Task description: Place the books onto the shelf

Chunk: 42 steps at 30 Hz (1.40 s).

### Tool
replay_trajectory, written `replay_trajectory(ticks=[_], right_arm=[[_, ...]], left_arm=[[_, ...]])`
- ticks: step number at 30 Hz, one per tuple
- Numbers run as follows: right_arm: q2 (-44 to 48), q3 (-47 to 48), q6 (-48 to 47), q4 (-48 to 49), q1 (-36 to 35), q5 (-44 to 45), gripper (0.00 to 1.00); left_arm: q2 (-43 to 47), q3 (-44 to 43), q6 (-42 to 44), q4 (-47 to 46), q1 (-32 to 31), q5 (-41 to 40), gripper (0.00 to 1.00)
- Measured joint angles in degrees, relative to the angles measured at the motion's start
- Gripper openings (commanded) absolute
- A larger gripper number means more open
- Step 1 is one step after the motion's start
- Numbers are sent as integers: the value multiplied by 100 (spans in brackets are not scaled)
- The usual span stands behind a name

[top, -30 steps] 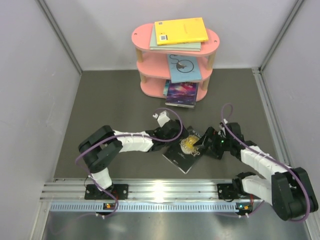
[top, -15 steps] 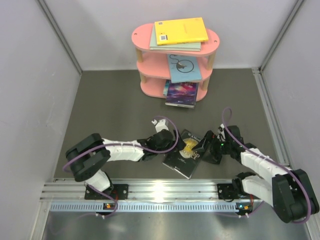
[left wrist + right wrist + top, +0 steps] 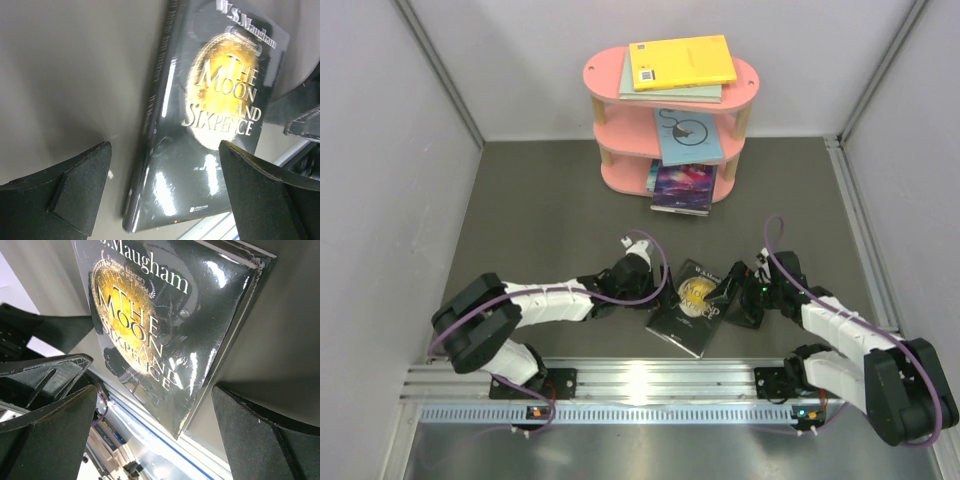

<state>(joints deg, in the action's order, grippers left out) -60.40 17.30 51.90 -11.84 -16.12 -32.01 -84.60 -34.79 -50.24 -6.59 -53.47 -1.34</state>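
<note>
L arm (image 3: 550, 300) lay low over the counter (image 3: 540, 200), stretched toward the black book (image 3: 688, 306). L gripper (image 3: 658, 284) sat at the book's left edge, fingers spread wide and gripping nothing. In the L wrist view the gripper (image 3: 165, 145) straddled the book's (image 3: 210, 115) spine. One finger was over bare counter (image 3: 75, 65) left of the spine, the other over the cover's lower right. Can't tell if either finger touched the book.

The black book lay flat on the counter, cover up w/ a gold emblem, turned at an angle, between the 2 grippers.

The shelf (image 3: 610, 70) stood beyond the book, well apart from it. Top tier held a yellow book (image 3: 682, 60) on a grey-green book (image 3: 675, 93). Mid tier held a blue book (image 3: 688, 137) sticking out toward the black book. Bottom tier held a purple book (image 3: 682, 182) on top of others, partly hidden, also sticking out.

R gripper (image 3: 728, 288) sat at the book's right edge, fingers wide open, holding nothing. In the R wrist view (image 3: 154, 390) the book's (image 3: 160, 315) near corner lay between the fingers, apart from both. R arm (image 3: 835, 325) ran back to the right of the book.
</note>
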Motion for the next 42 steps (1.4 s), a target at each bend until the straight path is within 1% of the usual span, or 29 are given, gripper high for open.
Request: replay_trajectory(ticks=[2, 4, 5, 9, 12, 14, 15, 16, 17, 19, 20, 21, 22, 23, 25, 30, 33, 34, 36, 38, 39, 40, 41, 42], right_arm=[[-31, 2, 4, 24, 0, -4, 100], [-173, 39, 28, 83, 0, -66, 100], [-280, 98, 26, 55, 0, -103, 100], [-570, 291, 26, -151, 15, -162, 100], [-603, 302, 44, -286, 15, -245, 100], [-610, 262, 92, -413, 11, -389, 98], [-612, 229, 140, -479, 9, -490, 95], [-619, 157, 214, -535, 2, -619, 87], [-623, 96, 289, -544, 2, -688, 83], [-625, 28, 402, -579, 0, -715, 82], [-625, 2, 459, -590, 0, -732, 82], [-625, -7, 516, -599, 0, -758, 84], [-627, -52, 581, -522, -7, -802, 84], [-638, -68, 614, -514, -50, -861, 84], [-634, -114, 743, -649, -74, -931, 84], [-675, -114, 887, -595, -103, -894, 81], [-822, -107, 935, -249, -125, -920, 80], [-837, -107, 940, -201, -129, -925, 80], [-844, -118, 940, -109, -138, -940, 80], [-852, -120, 922, -87, -138, -946, 79], [-850, -125, 916, -66, -136, -957, 79], [-848, -133, 896, -52, -136, -968, 79], [-833, -146, 872, -52, -129, -979, 79], [-802, -157, 870, -50, -129, -973, 79]], left_arm=[[-240, -142, 326, -131, 74, 354, 95], [-579, -328, 581, -474, 96, 986, 95], [-734, -448, 756, -564, 85, 1158, 95], [-1023, -490, 1152, -1110, 210, 1499, 95], [-1340, -374, 1198, -2074, 293, 1572, 94], [-1576, -153, 1086, -3075, 319, 1705, 93], [-1705, -9, 951, -3659, 334, 1790, 92], [-1825, 109, 804, -4113, 348, 1873, 92], [-1958, 271, 627, -4651, 356, 1982, 92], [-2114, 533, 321, -5370, 365, 2085, 92], [-2149, 612, 199, -5556, 365, 2131, 92], [-2166, 671, 46, -5661, 363, 2243, 92], [-2170, 710, -214, -5670, 306, 2614, 92], [-2159, 761, -334, -5689, 177, 2796, 93], [-1982, 894, -564, -5523, 48, 3042, 93], [-1338, 1064, -931, -4430, -402, 3910, 93], [-1005, 1016, -872, -3687, -693, 4262, 90], [-920, 970, -796, -3464, -702, 4266, 86], [-876, 839, -691, -3147, -671, 4262, 59], [-892, 739, -614, -2900, -651, 4258, 43], [-916, 702, -568, -2780, -645, 4207, 17], [-944, 684, -579, -2673, -629, 4177, 7], [-962, 682, -616, -2538, -599, 4153, 0], [-975, 662, -562, -2472, -577, 4153, 0]])
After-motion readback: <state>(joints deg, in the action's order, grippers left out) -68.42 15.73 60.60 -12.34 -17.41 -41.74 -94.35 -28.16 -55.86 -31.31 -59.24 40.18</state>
